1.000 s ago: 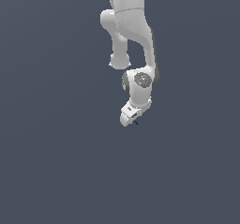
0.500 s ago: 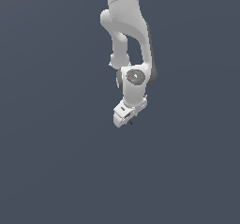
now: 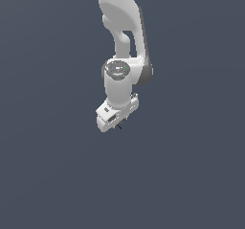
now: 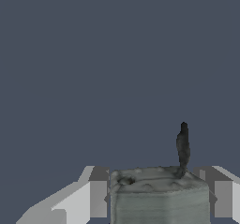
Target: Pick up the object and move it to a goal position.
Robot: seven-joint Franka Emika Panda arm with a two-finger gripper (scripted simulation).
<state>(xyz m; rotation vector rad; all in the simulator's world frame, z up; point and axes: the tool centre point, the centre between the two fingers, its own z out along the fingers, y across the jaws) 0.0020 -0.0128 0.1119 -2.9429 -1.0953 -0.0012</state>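
In the wrist view the object (image 4: 159, 197), a grey blocky piece with a thin dark spike standing up from one corner, fills the gap between my two fingers (image 4: 96, 195). My gripper (image 4: 157, 183) is shut on it, a finger pressing each side. In the exterior view the white gripper (image 3: 116, 122) hangs under the arm's wrist, pointing down and tilted. Only a small dark sliver of the object (image 3: 120, 126) pokes out beneath it.
The white arm (image 3: 122, 31) comes down from the top of the exterior view. Everything around it is a plain dark blue-grey surface (image 3: 48, 175), with no other objects or marker in sight.
The gripper with the object has shifted toward the exterior view's left over the last second, and the wrist has turned a little.
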